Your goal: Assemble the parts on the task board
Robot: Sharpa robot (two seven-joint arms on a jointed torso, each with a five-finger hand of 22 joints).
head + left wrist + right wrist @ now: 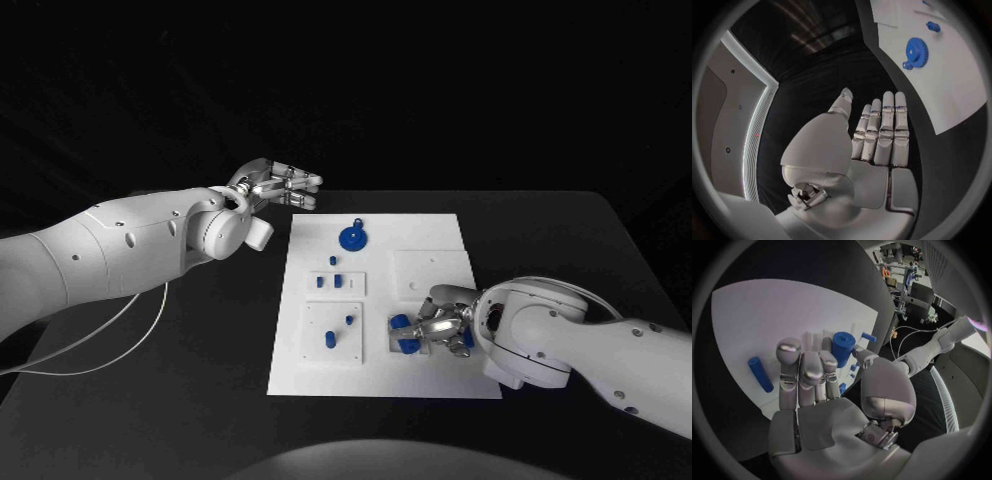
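— From the head view, what are your hands doing?
— My left hand (pixel 274 187) hovers released, fingers close together, above bare black table (pixel 173 400) just beyond the task board's (pixel 433 245) far left corner. My right hand (pixel 433 330) sits low on the board's near right part, among blue parts; a blue gear (pixel 352 238) lies well apart, farther up.

— And your left wrist view?
— Fingers (pixel 887 135) straight, nothing in them. Dark table surrounds them; the board edge and gear (pixel 916 51) lie nearby.

— Right wrist?
— I pinch a blue cylinder (pixel 842 346) between thumb and fingertips (pixel 820 365), over the board. A blue peg (pixel 759 374) lies loose beside them.
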